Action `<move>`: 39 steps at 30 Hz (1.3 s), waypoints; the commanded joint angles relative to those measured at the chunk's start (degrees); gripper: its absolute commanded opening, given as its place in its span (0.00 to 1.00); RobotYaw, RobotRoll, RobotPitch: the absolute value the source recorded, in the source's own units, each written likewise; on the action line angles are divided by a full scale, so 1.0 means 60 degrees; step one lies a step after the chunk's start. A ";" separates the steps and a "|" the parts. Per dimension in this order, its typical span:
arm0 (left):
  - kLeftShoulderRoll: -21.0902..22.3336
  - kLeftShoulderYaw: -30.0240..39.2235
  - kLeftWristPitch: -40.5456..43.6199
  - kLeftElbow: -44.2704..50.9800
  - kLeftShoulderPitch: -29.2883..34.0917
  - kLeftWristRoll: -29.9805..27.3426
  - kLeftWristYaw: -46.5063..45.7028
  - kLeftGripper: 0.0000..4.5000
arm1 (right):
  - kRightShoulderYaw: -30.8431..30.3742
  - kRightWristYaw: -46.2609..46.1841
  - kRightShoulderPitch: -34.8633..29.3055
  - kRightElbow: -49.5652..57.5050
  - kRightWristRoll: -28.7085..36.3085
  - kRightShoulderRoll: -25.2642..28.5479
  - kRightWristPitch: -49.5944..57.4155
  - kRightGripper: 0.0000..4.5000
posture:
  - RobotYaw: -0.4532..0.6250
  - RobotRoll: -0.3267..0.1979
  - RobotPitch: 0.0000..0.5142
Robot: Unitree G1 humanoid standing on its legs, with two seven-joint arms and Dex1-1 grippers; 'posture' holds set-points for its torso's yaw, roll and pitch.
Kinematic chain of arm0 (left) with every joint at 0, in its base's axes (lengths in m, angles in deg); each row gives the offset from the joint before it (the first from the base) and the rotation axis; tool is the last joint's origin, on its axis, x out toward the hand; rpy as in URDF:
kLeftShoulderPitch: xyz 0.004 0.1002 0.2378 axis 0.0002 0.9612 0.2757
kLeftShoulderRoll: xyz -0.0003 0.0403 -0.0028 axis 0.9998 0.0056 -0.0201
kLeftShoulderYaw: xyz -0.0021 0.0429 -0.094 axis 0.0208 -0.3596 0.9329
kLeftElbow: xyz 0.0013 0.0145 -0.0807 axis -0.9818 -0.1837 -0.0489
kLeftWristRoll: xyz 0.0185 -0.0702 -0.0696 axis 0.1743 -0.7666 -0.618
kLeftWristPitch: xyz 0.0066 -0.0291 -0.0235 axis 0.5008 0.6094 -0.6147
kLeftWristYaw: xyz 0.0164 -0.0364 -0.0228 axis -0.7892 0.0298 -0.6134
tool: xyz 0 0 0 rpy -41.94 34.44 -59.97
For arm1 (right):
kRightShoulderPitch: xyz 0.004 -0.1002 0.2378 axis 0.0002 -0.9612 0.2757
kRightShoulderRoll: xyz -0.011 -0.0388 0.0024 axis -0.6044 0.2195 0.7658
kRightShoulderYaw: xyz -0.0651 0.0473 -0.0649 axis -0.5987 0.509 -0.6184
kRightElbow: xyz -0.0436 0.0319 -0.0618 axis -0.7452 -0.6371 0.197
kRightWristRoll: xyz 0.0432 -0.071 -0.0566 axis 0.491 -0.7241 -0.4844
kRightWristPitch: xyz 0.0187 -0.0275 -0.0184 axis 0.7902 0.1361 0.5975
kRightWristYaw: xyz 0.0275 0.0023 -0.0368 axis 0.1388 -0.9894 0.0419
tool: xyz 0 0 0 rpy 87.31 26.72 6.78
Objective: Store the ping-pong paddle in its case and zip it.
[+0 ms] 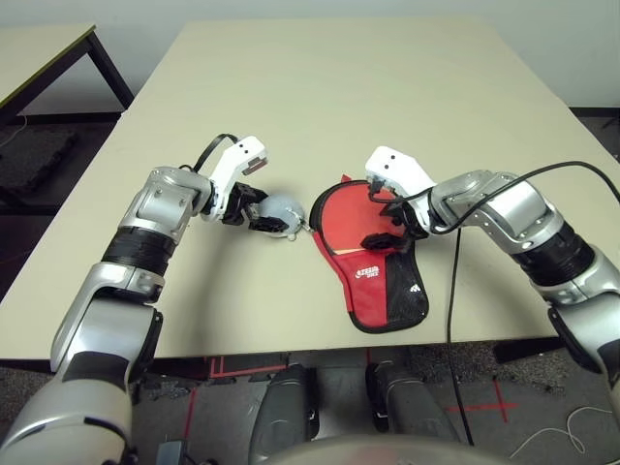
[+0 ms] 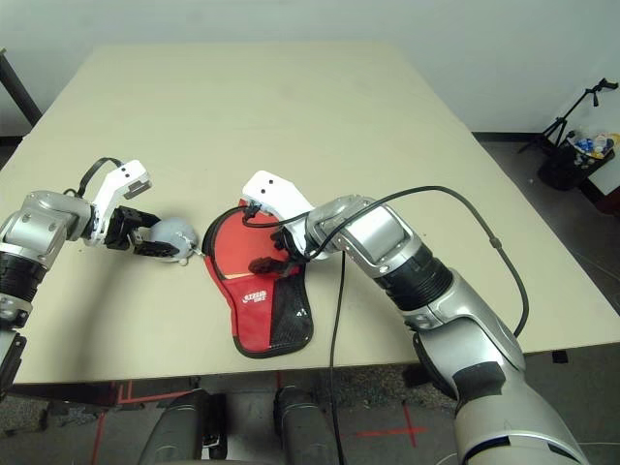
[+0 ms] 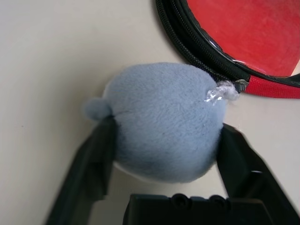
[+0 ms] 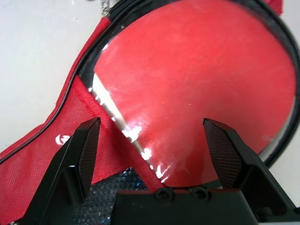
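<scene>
The red fabric case (image 1: 373, 281) lies open near the table's front edge, its mesh pocket toward me. Inside it lies the ping-pong paddle (image 4: 197, 84); its red face shows through the clear plastic window and its handle is hidden under the cover. My right gripper (image 4: 151, 123) hovers open just over that face, its fingers spread wide with nothing between them. Left of the case, a small grey plush toy is tied to the zipper pull (image 3: 240, 86). My left gripper (image 1: 266, 215) has a finger pressed on each side of the toy.
A black cable (image 1: 450, 291) hangs from my right forearm and drops past the table's front edge. A second table (image 1: 39, 48) stands at the back left. The beige table (image 1: 339, 87) stretches far beyond the case.
</scene>
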 commanded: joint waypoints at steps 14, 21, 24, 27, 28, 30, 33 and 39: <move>-0.1094 0.0787 -0.0446 -0.2388 -0.1416 0.0068 -0.1848 0.05 | -0.0840 0.0786 -0.0838 -0.0364 -0.1353 -0.0307 -0.1065 1.00 | 0.34 0.62 0.23; -0.1956 0.0892 -0.1578 -0.4900 -0.2870 0.0558 -0.3709 0.05 | -0.1060 0.1233 -0.0801 -0.0815 -0.1790 -0.0536 -0.1296 1.00 | 0.35 0.62 0.26; -0.2438 0.1179 -0.2103 -0.5903 -0.3541 0.0587 -0.4810 0.05 | -0.1161 0.1393 -0.0845 -0.0928 -0.1974 -0.0656 -0.1399 1.00 | 0.35 0.62 0.28; -0.2919 0.1166 -0.3052 -0.6625 -0.3986 0.0922 -0.6000 0.05 | -0.1144 0.1472 -0.0908 -0.0968 -0.2106 -0.0742 -0.1438 1.00 | 0.35 0.62 0.30; -0.3097 0.1191 -0.3290 -0.6809 -0.4096 0.0974 -0.6284 0.05 | -0.1145 0.1517 -0.0921 -0.0978 -0.2148 -0.0736 -0.1457 1.00 | 0.34 0.62 0.30; -0.3503 0.1250 -0.3708 -0.7151 -0.4275 0.1059 -0.6782 0.05 | -0.1154 0.1629 -0.0964 -0.0982 -0.2236 -0.0697 -0.1506 1.00 | 0.35 0.62 0.33; -0.4102 0.1231 -0.4413 -0.7476 -0.4486 0.1337 -0.7585 0.05 | -0.1206 0.1743 -0.1004 -0.0957 -0.2354 -0.0722 -0.1536 1.00 | 0.34 0.62 0.34; -0.5288 0.1139 -0.5317 -0.7767 -0.4711 0.1809 -0.8312 0.05 | -0.1103 0.1781 -0.1041 -0.0649 -0.2342 -0.0881 -0.1273 1.00 | 0.30 0.62 0.36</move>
